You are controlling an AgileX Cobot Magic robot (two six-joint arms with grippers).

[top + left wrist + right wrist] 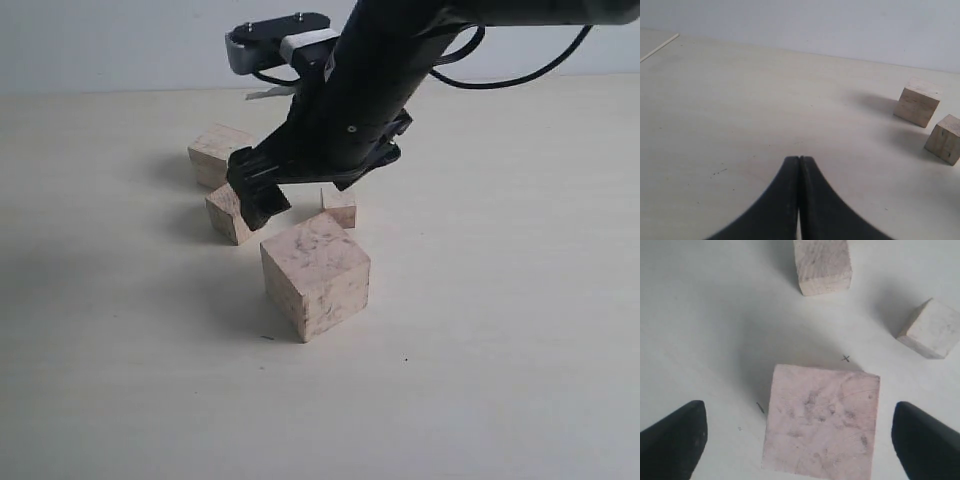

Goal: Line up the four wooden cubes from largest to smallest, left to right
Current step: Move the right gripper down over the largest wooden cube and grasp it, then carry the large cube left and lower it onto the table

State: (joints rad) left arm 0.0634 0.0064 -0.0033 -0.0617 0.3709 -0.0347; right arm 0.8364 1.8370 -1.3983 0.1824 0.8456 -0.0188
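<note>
Four pale wooden cubes sit on the table. The largest cube [315,275] is nearest in the exterior view. Behind it are a medium cube [220,152], a smaller cube [228,212] and the smallest cube [340,205]. My right gripper [300,190] reaches in from the upper right and hovers open. In the right wrist view the largest cube [822,422] lies below the right gripper [799,410], one black finger on each side and clear of it. My left gripper [800,159] is shut on nothing over bare table, with two cubes [918,102] [945,139] farther off.
Two other cubes [822,265] [932,327] lie beyond the largest one in the right wrist view. The pale tabletop [500,380] spreads around the cubes. A light wall [100,40] runs along its far edge. The left arm does not show in the exterior view.
</note>
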